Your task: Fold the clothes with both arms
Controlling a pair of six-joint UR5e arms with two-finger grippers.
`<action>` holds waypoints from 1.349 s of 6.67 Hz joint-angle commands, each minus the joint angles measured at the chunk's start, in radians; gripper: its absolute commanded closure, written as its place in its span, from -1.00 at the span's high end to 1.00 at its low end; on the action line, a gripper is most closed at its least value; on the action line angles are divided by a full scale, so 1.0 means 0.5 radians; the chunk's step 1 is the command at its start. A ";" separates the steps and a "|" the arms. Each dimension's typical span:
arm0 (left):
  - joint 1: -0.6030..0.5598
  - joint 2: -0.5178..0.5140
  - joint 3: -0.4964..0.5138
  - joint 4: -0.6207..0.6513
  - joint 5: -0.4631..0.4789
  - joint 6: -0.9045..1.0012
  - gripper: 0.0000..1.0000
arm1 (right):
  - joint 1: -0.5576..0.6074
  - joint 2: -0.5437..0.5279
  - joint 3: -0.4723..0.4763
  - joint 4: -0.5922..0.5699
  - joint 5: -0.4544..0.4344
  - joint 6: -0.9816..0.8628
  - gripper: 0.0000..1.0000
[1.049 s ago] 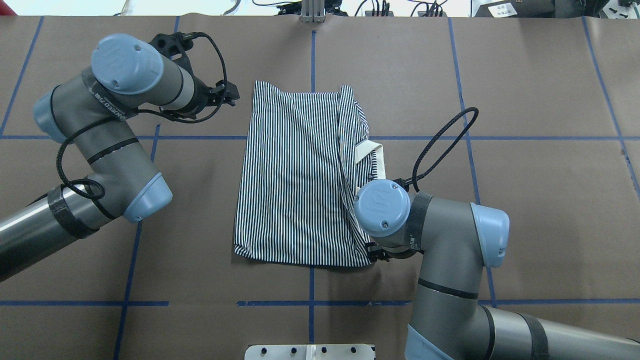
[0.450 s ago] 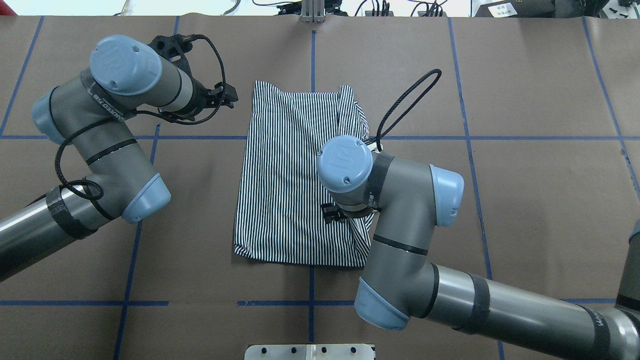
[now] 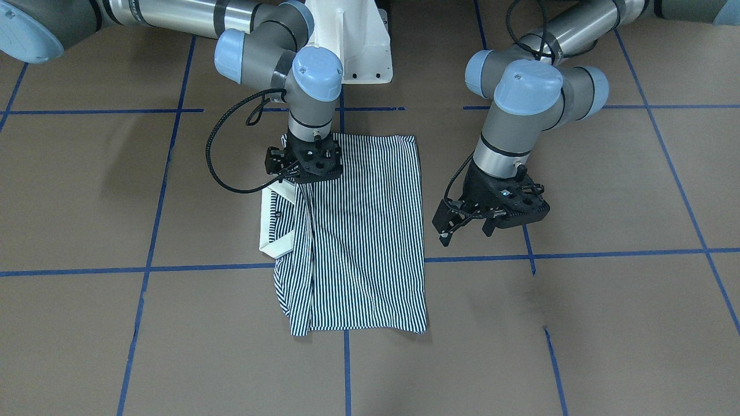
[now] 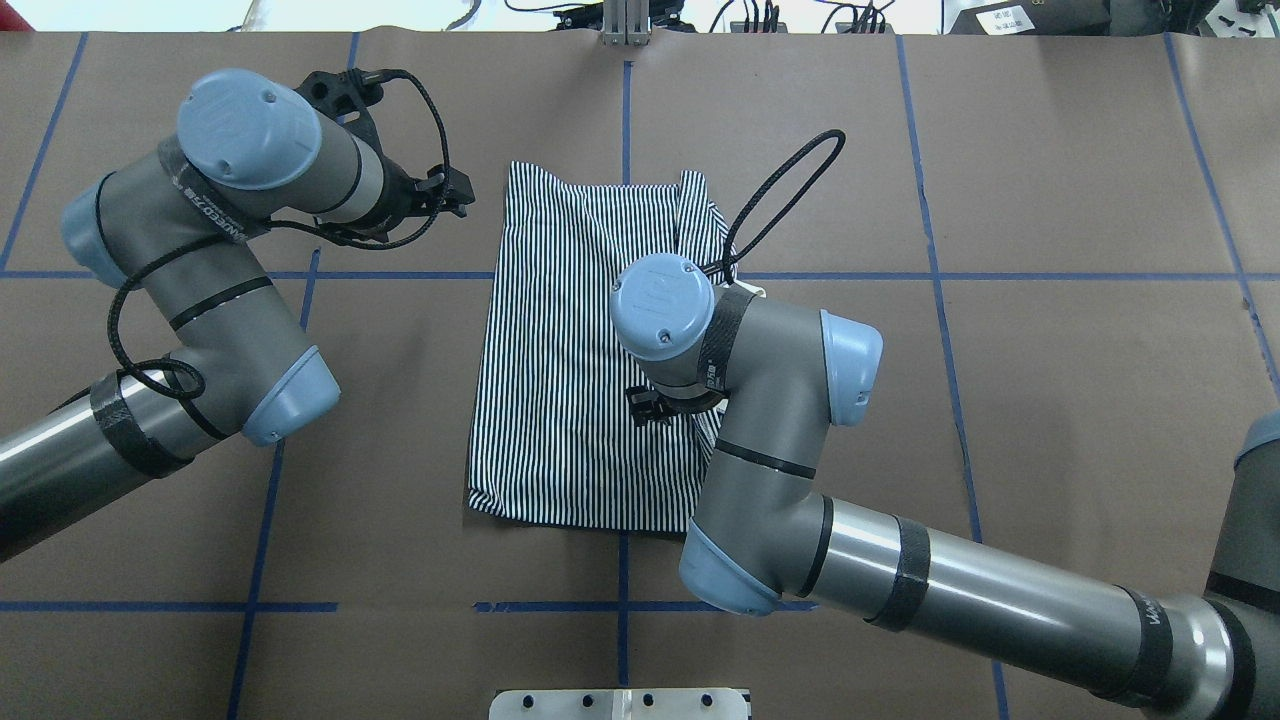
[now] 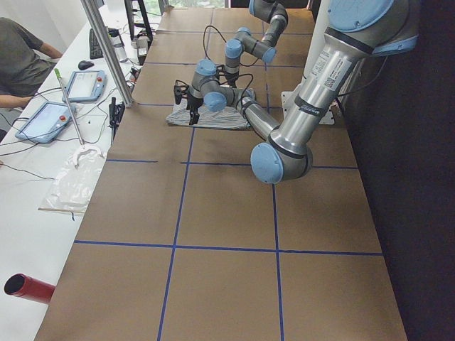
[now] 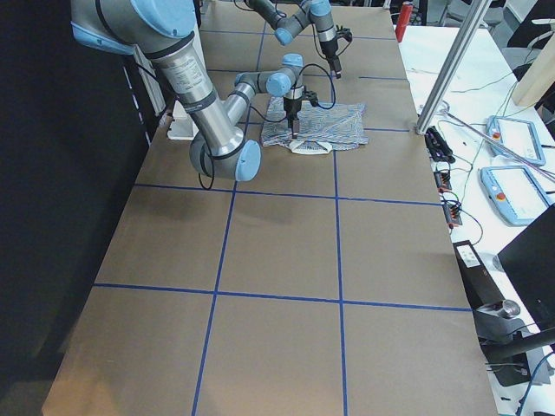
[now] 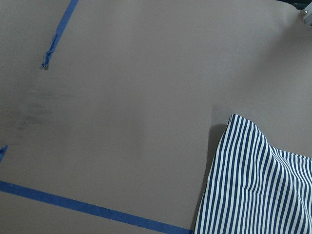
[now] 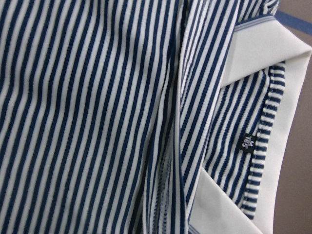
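At the middle of the tabletop [image 3: 578, 323] the half-folded striped shirt [image 3: 364, 242] lies flat, right arm [image 3: 309, 86] jaws open, empty, low over its right side, likely to lay the next fold, left arm [image 3: 520, 115] jaws open, empty, parked just beside its left edge.

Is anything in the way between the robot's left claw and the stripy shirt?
No, nothing visible is in the way. The left gripper hangs open beside the polo shirt, apart from it, with only bare brown table between them.
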 commanded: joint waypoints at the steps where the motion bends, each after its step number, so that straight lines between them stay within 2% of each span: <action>1: -0.001 -0.002 0.000 0.000 0.000 -0.002 1.00 | 0.005 -0.024 -0.021 0.000 0.007 -0.002 1.00; 5: 0.002 -0.002 0.000 -0.003 0.000 -0.005 1.00 | 0.112 -0.110 0.000 -0.067 0.032 -0.133 1.00; 6: 0.002 -0.012 0.000 -0.003 0.000 -0.014 1.00 | 0.131 -0.201 0.045 -0.080 0.032 -0.149 1.00; 8: 0.002 -0.015 0.000 0.000 0.000 -0.023 1.00 | 0.217 -0.486 0.342 -0.086 0.032 -0.316 1.00; 9: 0.002 -0.018 0.000 0.000 0.000 -0.023 1.00 | 0.223 -0.479 0.350 -0.089 0.032 -0.330 1.00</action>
